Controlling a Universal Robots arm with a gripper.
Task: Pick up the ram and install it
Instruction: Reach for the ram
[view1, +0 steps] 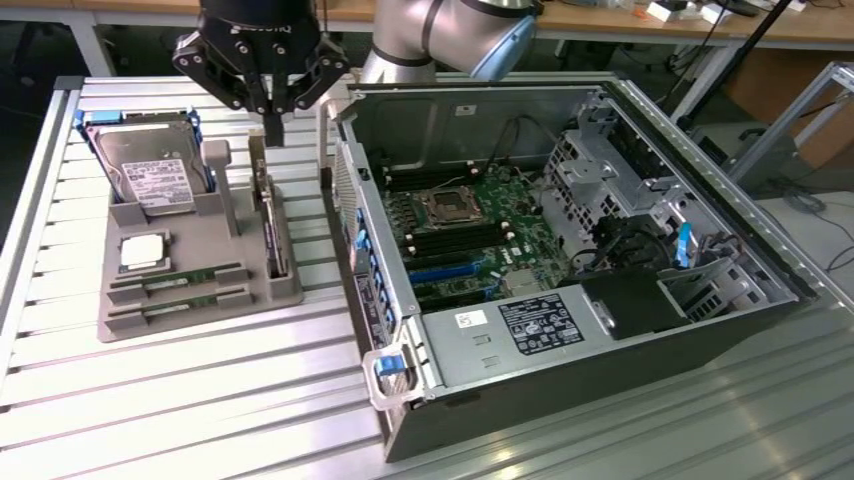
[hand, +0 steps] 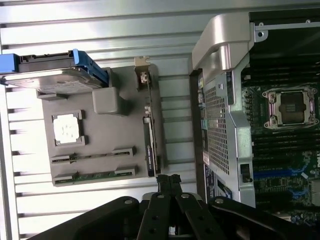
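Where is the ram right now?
On the exterior view's left, the ram lies in the gray holder's end slot, near the silver processor chip.

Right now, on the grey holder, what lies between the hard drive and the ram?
The square silver processor chip sits in its recess between the hard drive and the ram. Both the exterior view and the wrist view show this.

One hard drive (view1: 150, 165), one processor chip (view1: 144, 252), one bracketed card (view1: 274, 235). Two ram sticks (view1: 176, 281). One tray (view1: 203, 250), one computer case (view1: 561, 330).
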